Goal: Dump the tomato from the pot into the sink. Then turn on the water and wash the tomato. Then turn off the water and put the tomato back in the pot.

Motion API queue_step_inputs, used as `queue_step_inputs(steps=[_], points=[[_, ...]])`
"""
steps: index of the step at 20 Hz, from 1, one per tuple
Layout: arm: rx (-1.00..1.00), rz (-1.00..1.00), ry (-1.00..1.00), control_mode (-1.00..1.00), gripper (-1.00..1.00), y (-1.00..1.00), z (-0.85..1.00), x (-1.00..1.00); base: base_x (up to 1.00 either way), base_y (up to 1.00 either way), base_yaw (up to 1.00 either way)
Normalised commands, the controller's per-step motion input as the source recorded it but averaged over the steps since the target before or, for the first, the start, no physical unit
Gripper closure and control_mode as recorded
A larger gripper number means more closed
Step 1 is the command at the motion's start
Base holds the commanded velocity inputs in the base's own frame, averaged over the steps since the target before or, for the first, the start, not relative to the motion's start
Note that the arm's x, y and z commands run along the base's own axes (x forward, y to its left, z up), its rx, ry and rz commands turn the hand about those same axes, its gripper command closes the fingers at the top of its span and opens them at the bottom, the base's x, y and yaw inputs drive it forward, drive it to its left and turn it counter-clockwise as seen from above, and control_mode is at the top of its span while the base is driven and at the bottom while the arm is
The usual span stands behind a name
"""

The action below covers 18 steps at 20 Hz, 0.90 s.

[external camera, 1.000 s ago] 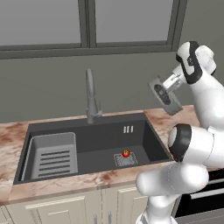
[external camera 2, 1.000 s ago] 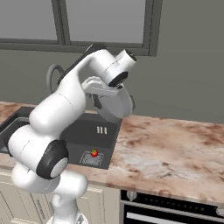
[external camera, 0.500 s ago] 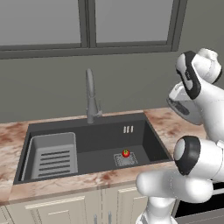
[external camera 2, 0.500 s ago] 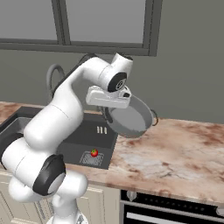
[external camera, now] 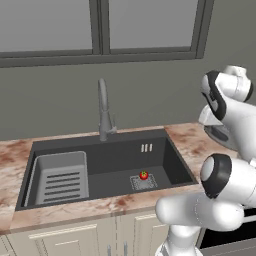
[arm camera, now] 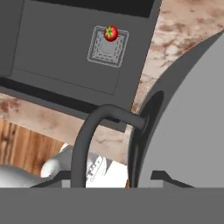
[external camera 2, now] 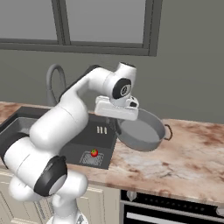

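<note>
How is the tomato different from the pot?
The tomato is tiny, bright red and ball-shaped; the pot is much bigger, grey and shallow. The tomato lies on the sink's drain grate; the pot is held up over the counter by the gripper. Both are round.

No readable text, label or number anywhere (plain rendered surfaces); none on any object
</note>
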Motion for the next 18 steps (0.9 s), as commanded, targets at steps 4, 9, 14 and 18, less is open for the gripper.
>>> queue_step_inputs(steps=[4, 9, 14, 18], points=[[-0.05, 0.0, 0.21, -1.0, 1.0, -0.21, -0.32, 0.0, 0.0, 0.0, 0.0], [-0.01, 0.0, 0.17, -1.0, 1.0, -0.21, -0.52, 0.0, 0.0, 0.0, 0.0], [0.0, 0.0, 0.02, -1.0, 1.0, -0.16, -0.61, 0.0, 0.0, 0.0, 0.0], [0.0, 0.03, -0.04, -1.0, 1.0, -0.02, -0.55, 0.02, 0.0, 0.0, 0.0]])
